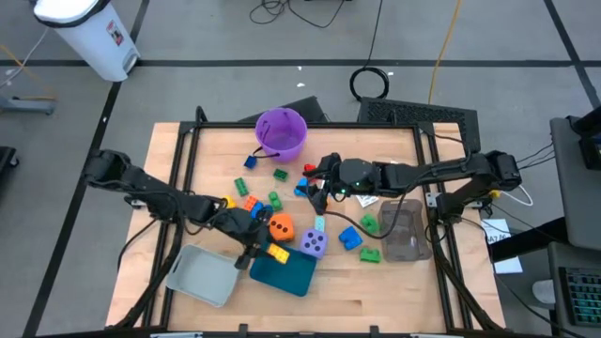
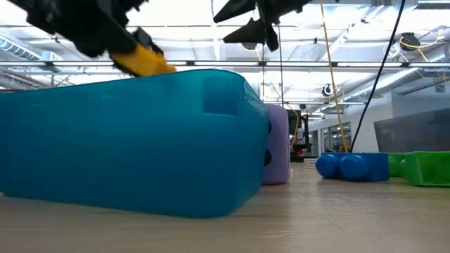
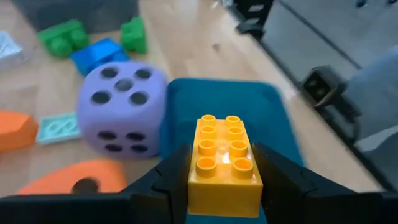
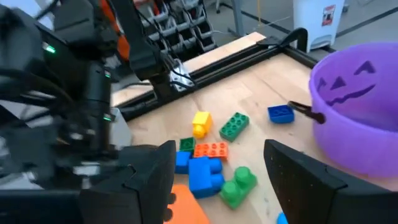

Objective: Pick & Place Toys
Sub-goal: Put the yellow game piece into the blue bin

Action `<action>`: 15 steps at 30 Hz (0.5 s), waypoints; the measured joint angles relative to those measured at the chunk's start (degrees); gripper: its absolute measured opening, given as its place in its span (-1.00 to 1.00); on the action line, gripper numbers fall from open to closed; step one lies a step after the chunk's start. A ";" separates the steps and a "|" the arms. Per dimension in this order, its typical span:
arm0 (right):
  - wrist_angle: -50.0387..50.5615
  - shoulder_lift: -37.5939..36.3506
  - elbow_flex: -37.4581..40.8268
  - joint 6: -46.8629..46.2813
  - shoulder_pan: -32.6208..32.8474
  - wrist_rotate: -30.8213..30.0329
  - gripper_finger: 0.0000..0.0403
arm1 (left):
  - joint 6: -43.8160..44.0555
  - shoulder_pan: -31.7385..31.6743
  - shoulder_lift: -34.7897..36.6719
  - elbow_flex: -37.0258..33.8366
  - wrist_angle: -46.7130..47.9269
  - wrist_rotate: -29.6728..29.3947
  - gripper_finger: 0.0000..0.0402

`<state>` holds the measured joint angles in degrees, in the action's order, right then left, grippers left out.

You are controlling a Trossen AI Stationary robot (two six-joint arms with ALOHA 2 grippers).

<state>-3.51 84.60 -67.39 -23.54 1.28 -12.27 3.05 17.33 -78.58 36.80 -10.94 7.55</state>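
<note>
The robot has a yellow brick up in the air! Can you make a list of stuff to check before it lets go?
1. Left tool shut on the yellow brick: ok.
2. Brick over the teal tray: ok; the tray lies right under it.
3. Brick clear of the tray's wall: ok; the low view shows it above the rim.
4. Purple die outside the tray: ok; it sits beside it.
5. Right tool out of the way: ok; open, up by the purple bucket.

Yellow brick (image 3: 224, 158) over teal tray (image 1: 285, 271). Purple dice (image 3: 123, 109) with dark dots. Orange dice (image 1: 281, 226). Purple bucket (image 4: 357, 109) with pumpkin face.
</note>
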 joint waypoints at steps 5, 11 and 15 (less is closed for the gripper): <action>-3.82 -0.04 0.87 -3.01 0.13 0.05 0.18 | -1.29 -2.15 -2.86 0.00 1.86 2.64 -0.17; -4.84 -0.04 0.87 -2.83 1.71 -1.05 0.18 | -1.88 -2.68 -3.96 0.00 6.99 5.49 -0.25; -4.39 -0.04 0.87 -1.30 2.62 -4.46 0.18 | -1.59 -2.68 -3.96 0.00 8.78 4.87 -0.18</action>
<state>-7.90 84.55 -66.52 -24.84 3.90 -16.73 1.46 14.66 -82.54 36.80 -2.16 12.42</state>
